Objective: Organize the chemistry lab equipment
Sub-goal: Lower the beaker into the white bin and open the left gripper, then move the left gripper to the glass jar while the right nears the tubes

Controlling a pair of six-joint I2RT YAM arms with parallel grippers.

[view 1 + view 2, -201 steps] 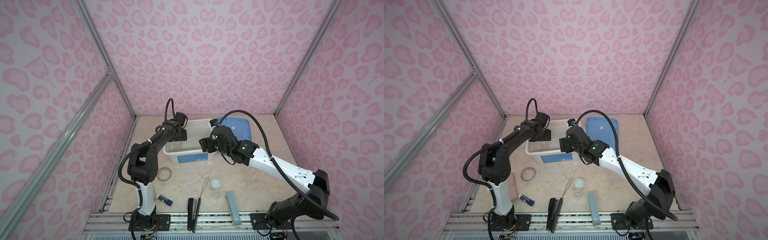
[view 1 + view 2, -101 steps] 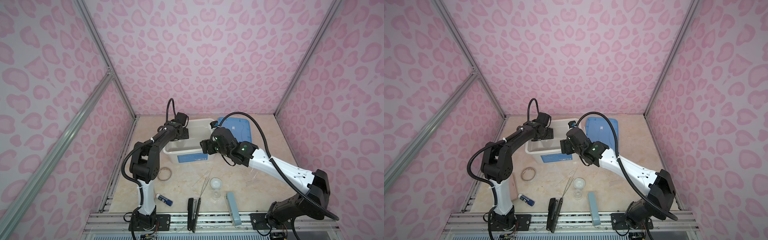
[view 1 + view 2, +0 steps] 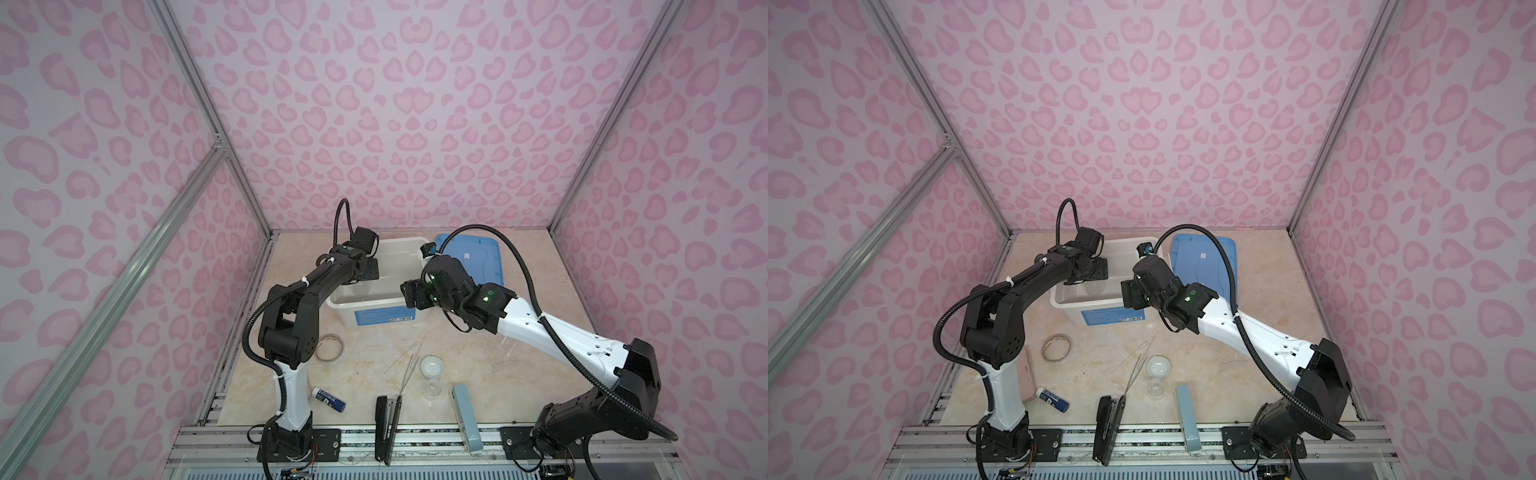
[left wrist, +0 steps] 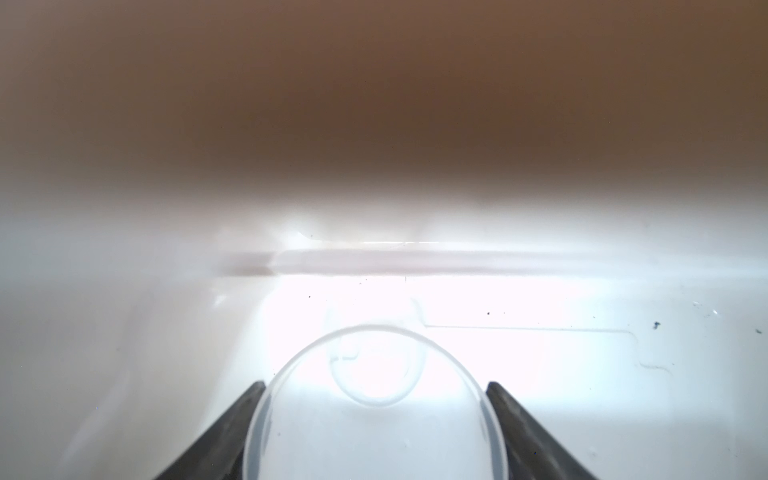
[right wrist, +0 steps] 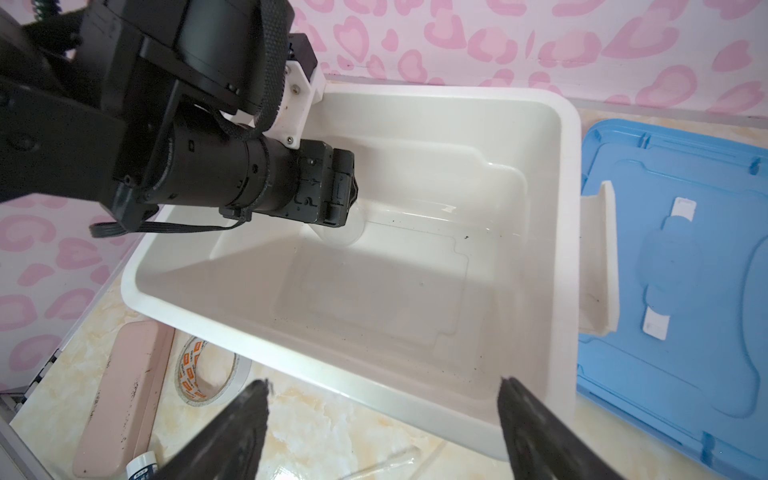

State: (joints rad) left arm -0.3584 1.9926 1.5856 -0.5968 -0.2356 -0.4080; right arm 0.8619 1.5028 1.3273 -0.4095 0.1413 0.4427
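Observation:
My left gripper (image 4: pixel 376 384) reaches down inside the white bin (image 3: pixel 365 305). Its jaws stand wide and open, and a clear round dish (image 4: pixel 374 436) lies between the fingers on the bin floor. In the right wrist view the same dish (image 5: pixel 343 235) pokes out under the left gripper's tip. My right gripper (image 5: pixel 382 384) hangs open and empty over the bin's near rim (image 5: pixel 332 357). A small white dish (image 3: pixel 432 367), a little clear beaker (image 3: pixel 433 390) and thin droppers (image 3: pixel 405 361) lie on the table in front of the bin.
A blue lid (image 3: pixel 478 257) lies right of the bin. A tape roll (image 3: pixel 330 347), a glue stick (image 3: pixel 329 399) and a pink case (image 5: pixel 120 395) sit at the front left. A black stapler (image 3: pixel 386 428) and a pale-blue stapler (image 3: pixel 465 415) lie by the front edge.
The left arm has stretched a little further into the bin. The right gripper has shifted only slightly beside the bin.

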